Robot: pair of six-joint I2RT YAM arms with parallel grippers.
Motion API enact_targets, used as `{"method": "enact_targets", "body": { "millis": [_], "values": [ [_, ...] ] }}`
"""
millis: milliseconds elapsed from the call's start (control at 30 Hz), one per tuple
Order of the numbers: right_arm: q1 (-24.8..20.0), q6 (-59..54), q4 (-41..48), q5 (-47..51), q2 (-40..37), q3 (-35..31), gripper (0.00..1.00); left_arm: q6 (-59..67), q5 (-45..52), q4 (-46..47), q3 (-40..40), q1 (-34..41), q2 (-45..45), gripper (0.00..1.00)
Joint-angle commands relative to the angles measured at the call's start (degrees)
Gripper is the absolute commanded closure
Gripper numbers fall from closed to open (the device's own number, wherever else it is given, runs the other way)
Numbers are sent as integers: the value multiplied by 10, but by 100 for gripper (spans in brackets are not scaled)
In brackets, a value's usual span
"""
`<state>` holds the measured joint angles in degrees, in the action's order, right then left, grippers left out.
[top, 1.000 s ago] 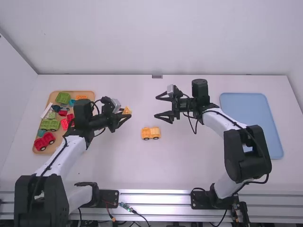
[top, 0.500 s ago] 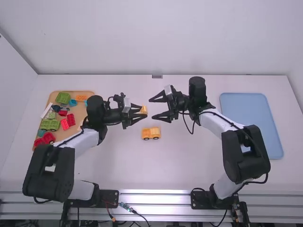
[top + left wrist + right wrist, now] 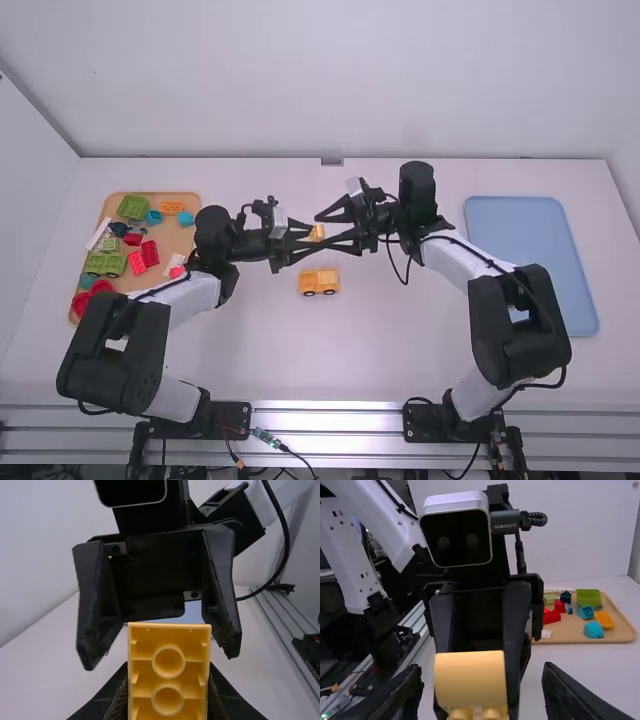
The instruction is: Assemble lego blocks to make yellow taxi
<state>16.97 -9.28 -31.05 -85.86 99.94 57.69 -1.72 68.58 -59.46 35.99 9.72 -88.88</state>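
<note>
Table: a white surface, with an arm based at each side of its near edge.
Left arm: extended over the table. Relative to the frame one second earlier, it has carried its load from beside the wooden tray toward the middle, now in among the right arm's fingertips.
Right arm: reaching inward, having edged slightly toward the middle since that first frame and altered little since the second.
Blue tray: flat at the table's right side, unmoved.
Wooden tray: at the table's left side, bearing a green car, a red car partly hidden by the left arm, and small loose blocks of several colours. A white-and-red piece near its inner edge is now uncovered.
Left gripper: clenched on the yellow block, one finger against each side.
Right gripper: jaws parted; in the right wrist view its fingertips stand spread, with the block between and apart from them.
Yellow car: upright on the table, just nearer the bases than the grippers, unmoved.
Yellow block: held above the table, two round studs showing.
</note>
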Motion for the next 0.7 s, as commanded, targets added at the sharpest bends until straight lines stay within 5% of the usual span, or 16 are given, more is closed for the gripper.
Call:
{"method": "enact_targets", "body": {
  "millis": [0, 367, 667],
  "values": [
    [8, 3, -2, -14, -11, 12, 41, -6, -4, -5, -4, 0, -2, 98],
    [10, 0, -2, -14, -11, 12, 62, -4, -17, 1, -6, 1, -2, 98],
    [10, 0, -2, -13, -11, 12, 69, -4, -20, 3, -8, -3, -2, 98]
  ]
}}
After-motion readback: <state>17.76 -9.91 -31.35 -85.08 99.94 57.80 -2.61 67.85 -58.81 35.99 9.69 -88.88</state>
